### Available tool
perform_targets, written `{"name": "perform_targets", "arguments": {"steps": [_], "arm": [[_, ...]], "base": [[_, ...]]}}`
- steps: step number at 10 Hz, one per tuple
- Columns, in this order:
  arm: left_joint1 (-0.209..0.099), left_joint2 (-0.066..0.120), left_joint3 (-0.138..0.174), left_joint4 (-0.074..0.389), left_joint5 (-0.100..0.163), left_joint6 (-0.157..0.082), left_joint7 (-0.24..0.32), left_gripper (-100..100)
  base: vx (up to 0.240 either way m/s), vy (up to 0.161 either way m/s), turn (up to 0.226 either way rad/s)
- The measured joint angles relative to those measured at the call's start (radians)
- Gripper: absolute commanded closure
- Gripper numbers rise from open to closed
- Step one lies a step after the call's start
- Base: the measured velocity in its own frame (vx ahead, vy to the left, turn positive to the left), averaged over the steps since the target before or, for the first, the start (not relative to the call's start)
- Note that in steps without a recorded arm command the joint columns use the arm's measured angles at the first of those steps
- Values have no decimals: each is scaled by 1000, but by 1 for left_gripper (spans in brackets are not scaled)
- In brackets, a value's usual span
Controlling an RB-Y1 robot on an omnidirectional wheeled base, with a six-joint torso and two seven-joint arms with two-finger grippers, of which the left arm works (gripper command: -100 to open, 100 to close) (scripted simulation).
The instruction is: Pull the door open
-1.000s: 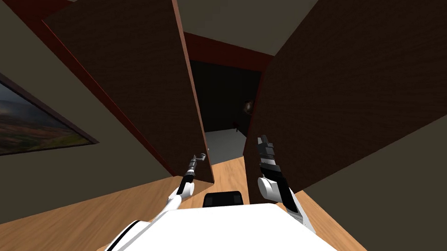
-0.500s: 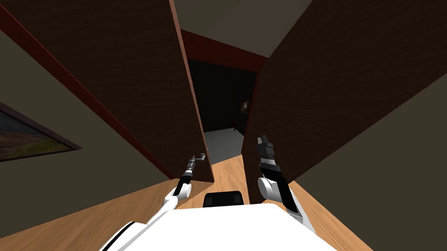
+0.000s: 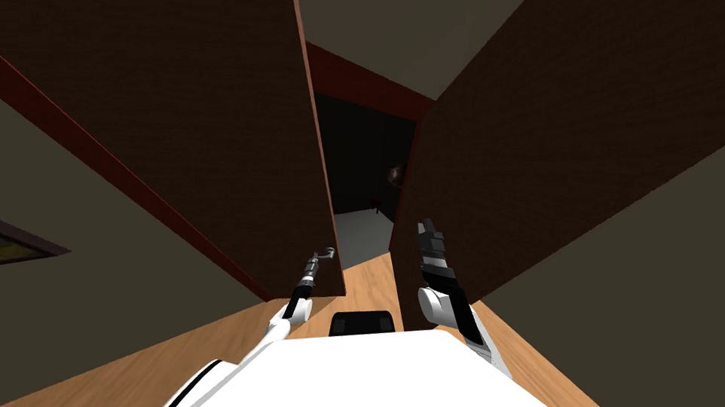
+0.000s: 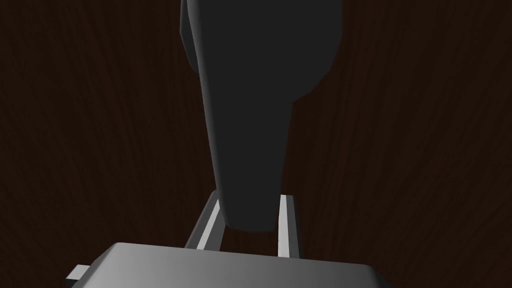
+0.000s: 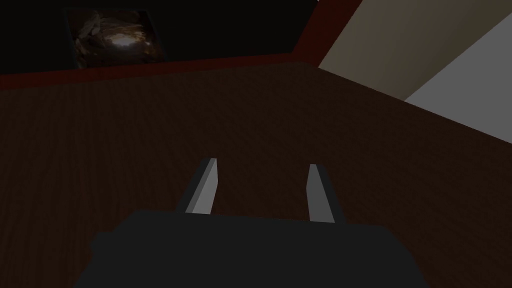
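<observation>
DOORWAY, INSIDE THE HOUSE: The robot's left tool [image 4: 250, 197] is clamped on the narrow end of a dark grey lever handle [image 4: 252, 100]. Its two pale fingers [image 4: 286, 225] press the lever's sides, and the grain of a dark brown door [image 3: 205, 132] lies right behind them. In the head view that door stands ajar on the robot's left. Its free edge is swung toward the robot, and the handle sits low, close to that edge.

The right tool [image 5: 262, 162] is raised in front of a second brown door [image 3: 567, 144] on the robot's right. Its fingers are spread apart with nothing between them. They point at the door's flat face from close by, though it cannot be told whether they touch it.

Between the two doors runs a narrow gap. The wooden floor [image 3: 366, 284] leads into it and gives way to a grey floor [image 3: 360, 231], with dimness behind. A red-brown frame [image 3: 365, 81] spans the opening overhead. In the right wrist view a framed picture [image 5: 115, 42] hangs in the dim space past the second door's edge. The corner of another picture [image 3: 5, 241] shows on the drab wall at far left.
</observation>
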Motion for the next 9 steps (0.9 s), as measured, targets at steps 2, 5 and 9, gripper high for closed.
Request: {"name": "perform_targets", "arguments": {"steps": [2, 5, 9], "arm": [[-11, -7, -3, 11, 1, -23, 9, 100], [-15, 20, 4, 22, 4, -45, 28, 100], [27, 69, -6, 19, 2, -62, 79, 100]], "base": [[101, -16, -9], [-130, 32, -170], [-191, -26, -204]]}}
